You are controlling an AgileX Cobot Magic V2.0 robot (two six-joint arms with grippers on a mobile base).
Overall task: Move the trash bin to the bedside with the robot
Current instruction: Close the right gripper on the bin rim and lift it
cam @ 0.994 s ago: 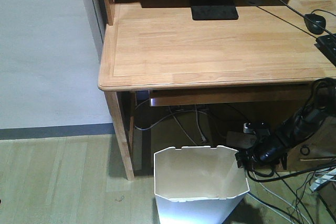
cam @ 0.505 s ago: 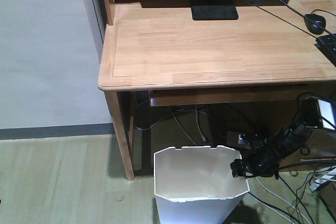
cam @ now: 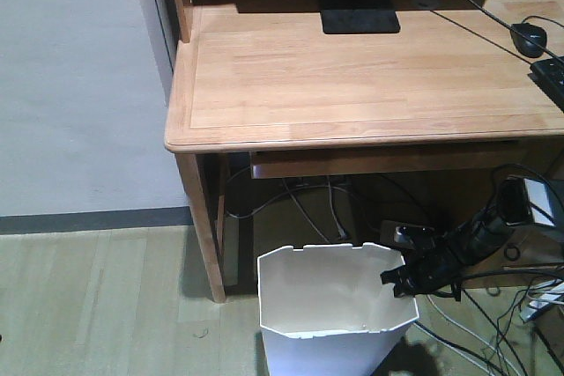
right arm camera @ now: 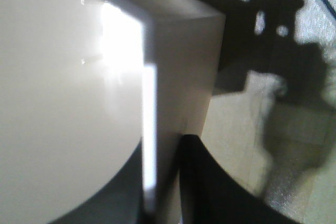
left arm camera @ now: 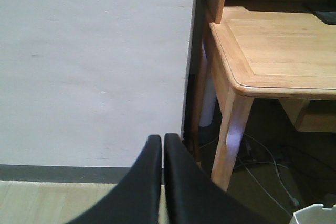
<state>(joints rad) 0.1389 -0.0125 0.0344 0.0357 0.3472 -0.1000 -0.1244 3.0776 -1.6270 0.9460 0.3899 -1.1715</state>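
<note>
Trash bin is shown upright on the wooden floor, just in front of the desk and near one of its legs. The bin's rim is straddled by the right gripper, whose fingers appear pressed against both faces of the thin side. The left gripper is held closed and empty, well apart from the bin. No bed is shown, so the grasp is judged made and the carry to the bedside yet to be done.
</note>
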